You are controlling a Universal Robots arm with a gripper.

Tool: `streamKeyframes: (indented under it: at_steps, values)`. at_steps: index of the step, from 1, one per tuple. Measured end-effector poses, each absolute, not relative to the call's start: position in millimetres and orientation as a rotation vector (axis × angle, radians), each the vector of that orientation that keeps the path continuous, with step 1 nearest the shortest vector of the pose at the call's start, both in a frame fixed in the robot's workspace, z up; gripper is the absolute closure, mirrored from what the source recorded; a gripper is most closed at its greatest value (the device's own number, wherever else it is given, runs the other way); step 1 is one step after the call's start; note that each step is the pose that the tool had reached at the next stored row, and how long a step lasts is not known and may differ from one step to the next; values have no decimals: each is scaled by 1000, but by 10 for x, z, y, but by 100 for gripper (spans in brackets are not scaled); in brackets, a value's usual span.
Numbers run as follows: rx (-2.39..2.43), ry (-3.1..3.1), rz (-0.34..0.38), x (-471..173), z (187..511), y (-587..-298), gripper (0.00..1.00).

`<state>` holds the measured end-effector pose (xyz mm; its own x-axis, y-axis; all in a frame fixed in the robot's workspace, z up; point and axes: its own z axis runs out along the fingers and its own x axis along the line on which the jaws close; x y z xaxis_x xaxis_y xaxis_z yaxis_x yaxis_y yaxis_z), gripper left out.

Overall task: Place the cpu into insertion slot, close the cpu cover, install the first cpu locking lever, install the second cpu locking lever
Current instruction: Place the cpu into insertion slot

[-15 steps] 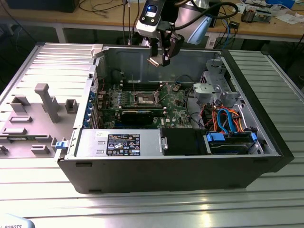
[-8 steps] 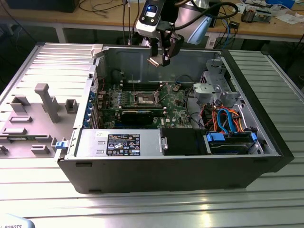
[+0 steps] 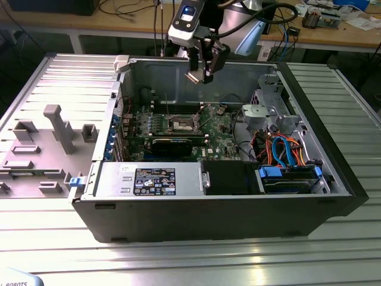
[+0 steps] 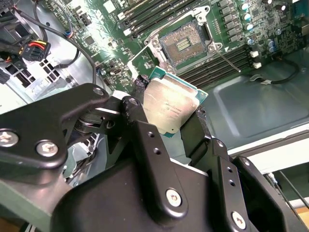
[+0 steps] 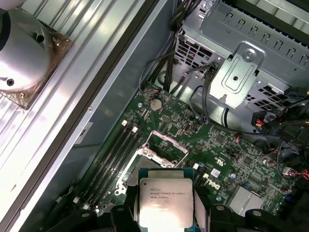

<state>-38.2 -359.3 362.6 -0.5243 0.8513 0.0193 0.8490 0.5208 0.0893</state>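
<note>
My gripper hangs above the open computer case, near its back wall, and is shut on the cpu. In both wrist views the cpu is a flat silver-topped square on a green board, clamped by its edges between the black fingers. Below it on the motherboard the insertion slot lies uncovered, its contact field showing. The silvery cpu cover stands swung back at the slot's edge. A thin locking lever sticks out beside the slot.
Memory slots run alongside the socket. A black card lies in front of it. A metal drive cage with orange and blue cables is on the exterior view's right. A grey fixture tray sits outside the case on the left.
</note>
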Motion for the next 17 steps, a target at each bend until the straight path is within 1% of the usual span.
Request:
streamKeyframes:
  at_steps: [17]
  values:
    - [1655, 2630, 134, -384, 3616, -3593, 46]
